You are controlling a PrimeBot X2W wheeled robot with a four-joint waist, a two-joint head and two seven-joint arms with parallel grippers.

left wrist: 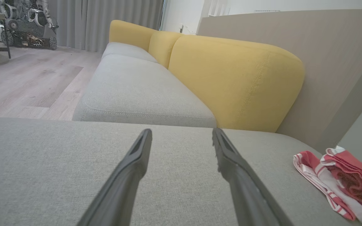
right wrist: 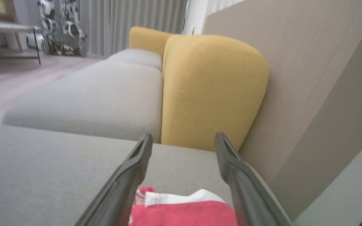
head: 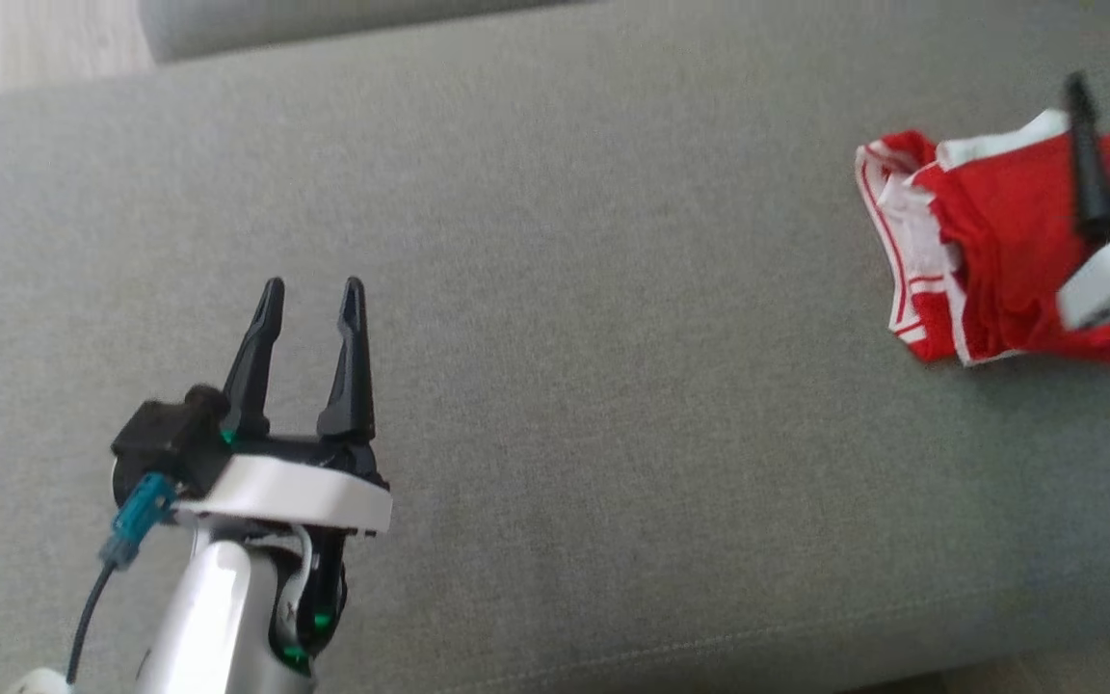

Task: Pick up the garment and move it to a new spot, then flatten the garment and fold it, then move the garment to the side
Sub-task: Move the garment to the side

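Though partly behind the right claw (right wrist: 183, 137), red garment (head: 998, 241) on cushion (head: 555, 289).

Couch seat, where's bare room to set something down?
Free: the wide grey seat between the left gripper and the garment. Crowded: the right end, where the open right gripper hangs over the garment.

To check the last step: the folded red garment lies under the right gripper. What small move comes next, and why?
Probably lift the right gripper straight up, clear of the garment. Its jaws stand open above the folded cloth, gripping nothing, and the garment already lies at the side of the grey cushion; a straight rise should not drag the folds.
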